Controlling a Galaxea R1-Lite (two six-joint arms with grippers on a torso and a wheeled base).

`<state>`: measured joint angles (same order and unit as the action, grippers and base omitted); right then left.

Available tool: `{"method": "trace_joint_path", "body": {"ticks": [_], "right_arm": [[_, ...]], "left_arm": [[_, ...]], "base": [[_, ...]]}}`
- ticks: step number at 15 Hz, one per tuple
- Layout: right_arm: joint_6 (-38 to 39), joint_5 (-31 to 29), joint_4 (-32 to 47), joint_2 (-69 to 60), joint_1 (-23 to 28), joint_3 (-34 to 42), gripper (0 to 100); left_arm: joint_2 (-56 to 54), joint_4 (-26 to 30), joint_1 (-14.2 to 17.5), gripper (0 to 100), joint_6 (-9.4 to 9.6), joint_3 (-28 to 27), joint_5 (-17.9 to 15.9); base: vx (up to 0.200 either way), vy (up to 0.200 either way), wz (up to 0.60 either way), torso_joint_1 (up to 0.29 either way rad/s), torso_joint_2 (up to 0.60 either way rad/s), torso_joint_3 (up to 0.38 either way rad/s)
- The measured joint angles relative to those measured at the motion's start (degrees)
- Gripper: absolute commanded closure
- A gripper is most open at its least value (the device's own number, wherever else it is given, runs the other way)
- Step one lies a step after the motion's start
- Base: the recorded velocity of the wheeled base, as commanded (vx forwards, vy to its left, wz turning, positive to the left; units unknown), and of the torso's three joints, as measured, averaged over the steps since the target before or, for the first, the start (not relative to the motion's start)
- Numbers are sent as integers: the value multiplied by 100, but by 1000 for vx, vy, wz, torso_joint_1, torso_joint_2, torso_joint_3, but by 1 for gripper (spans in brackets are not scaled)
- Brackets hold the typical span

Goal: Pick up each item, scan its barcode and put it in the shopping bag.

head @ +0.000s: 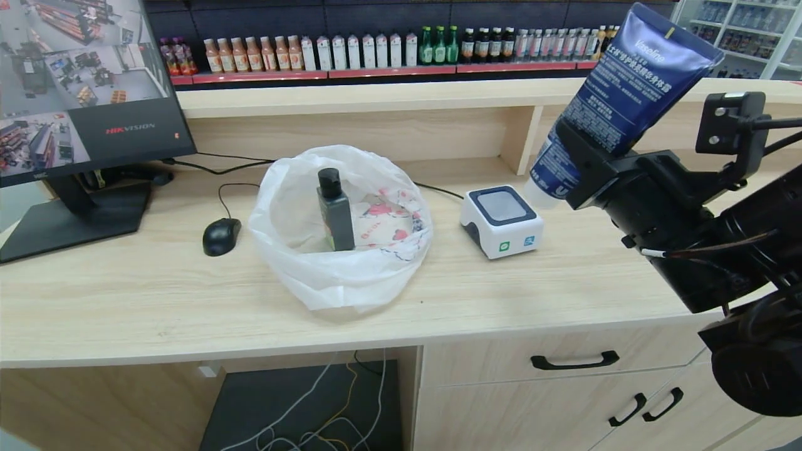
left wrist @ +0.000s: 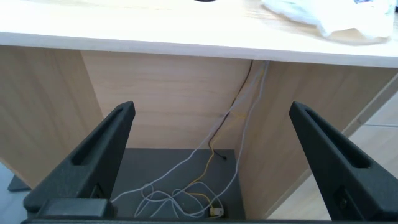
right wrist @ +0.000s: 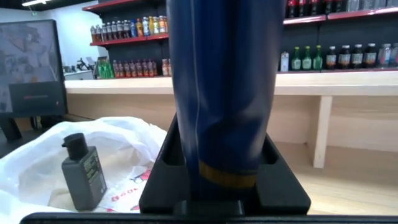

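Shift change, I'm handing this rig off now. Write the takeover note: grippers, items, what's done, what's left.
Left gripper: open, holding nothing, low in front of the counter.
Right gripper: shut on the blue tube, tilted, cap end down, close by the scanner.
Done: dark bottle stands upright in the shopping bag, left of the scanner.
Left: scan the tube if not yet read, then bag it.

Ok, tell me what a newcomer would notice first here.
The blue tube, clamped in the right gripper, is held high over the right of the counter, cap down near the white scanner. Next, the white shopping bag mid-counter, with a dark bottle standing upright inside.
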<state>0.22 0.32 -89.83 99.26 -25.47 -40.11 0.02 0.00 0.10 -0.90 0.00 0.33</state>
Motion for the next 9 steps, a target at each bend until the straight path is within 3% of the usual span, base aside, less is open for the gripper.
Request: {"method": "trace_joint_path", "body": {"ticks": [3,9], "right_arm": [[-17,-7,-13,-24,-11,20,100],[-178,22,-13,-105,-74,26,100]], "left_arm": [[0,0,-5,0,22,0,0],[0,0,0,0,22,0,-1]], "base": [[0,200,0,-1,1,1],[0,0,0,0,0,0]]}}
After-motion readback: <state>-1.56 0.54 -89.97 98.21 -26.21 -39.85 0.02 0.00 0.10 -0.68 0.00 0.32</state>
